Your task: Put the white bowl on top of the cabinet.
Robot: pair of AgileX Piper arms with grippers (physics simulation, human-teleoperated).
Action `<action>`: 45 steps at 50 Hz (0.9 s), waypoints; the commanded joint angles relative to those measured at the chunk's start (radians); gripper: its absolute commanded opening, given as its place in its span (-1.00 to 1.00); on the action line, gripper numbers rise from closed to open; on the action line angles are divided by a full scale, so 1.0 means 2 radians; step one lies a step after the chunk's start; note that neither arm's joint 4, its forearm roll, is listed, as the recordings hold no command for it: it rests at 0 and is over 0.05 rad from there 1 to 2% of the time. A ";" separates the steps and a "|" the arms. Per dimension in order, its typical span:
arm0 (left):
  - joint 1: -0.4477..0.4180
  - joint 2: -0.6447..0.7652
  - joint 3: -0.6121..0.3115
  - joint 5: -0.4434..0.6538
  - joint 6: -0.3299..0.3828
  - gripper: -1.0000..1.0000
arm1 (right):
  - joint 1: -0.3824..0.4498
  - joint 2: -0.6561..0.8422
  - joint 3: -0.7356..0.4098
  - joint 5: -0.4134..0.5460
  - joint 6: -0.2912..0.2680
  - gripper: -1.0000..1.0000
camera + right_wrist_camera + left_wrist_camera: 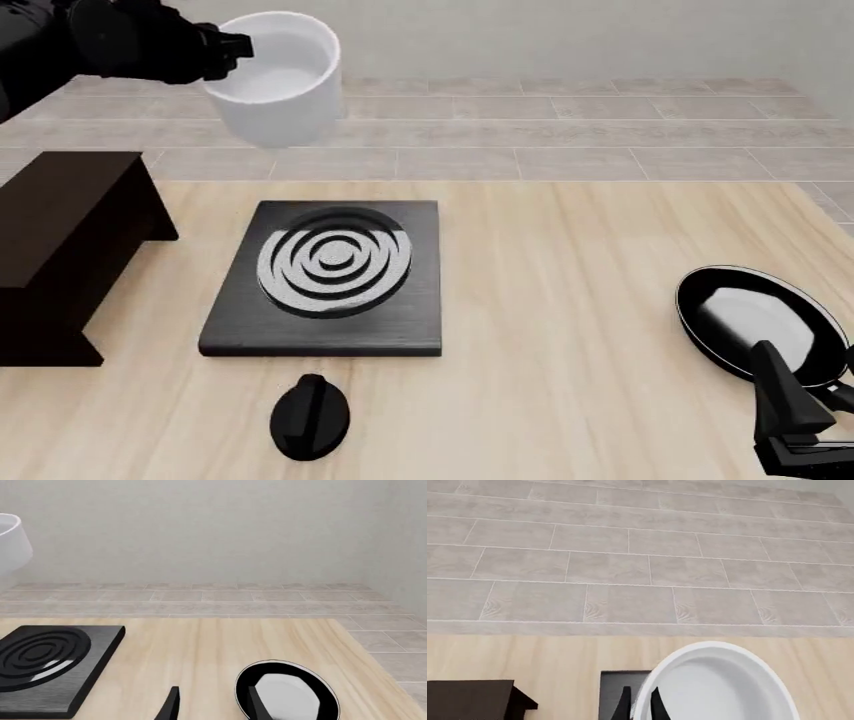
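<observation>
My left gripper (238,48) is shut on the rim of the white bowl (278,85) and holds it high in the air, above the table's far left and to the right of the cabinet (64,235). In the left wrist view the two fingers (623,706) pinch the bowl's (720,685) wall, and a corner of the cabinet (474,697) shows below. My right gripper (801,390) is open and empty, low at the near right, next to the black pan (754,320). The bowl's edge also shows in the right wrist view (10,540).
A flat black slab with white rings (327,275) lies in the middle of the wooden table, right of the cabinet. A black knob-shaped object (311,415) lies in front of it. The pan with a white patch (287,692) sits near the table's right edge. A tiled floor lies beyond.
</observation>
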 commanded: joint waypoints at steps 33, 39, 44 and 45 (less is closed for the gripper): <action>0.101 -0.045 0.029 -0.014 0.002 -1.00 | 0.000 0.000 0.000 0.000 0.000 1.00; 0.115 -0.050 0.037 -0.019 0.003 -1.00 | 0.000 0.000 0.000 0.000 0.000 1.00; 0.130 -0.052 0.045 -0.026 0.006 -1.00 | 0.000 0.000 0.000 0.000 0.000 1.00; 0.131 -0.051 0.045 -0.025 0.002 -1.00 | 0.000 0.000 0.000 0.000 0.000 1.00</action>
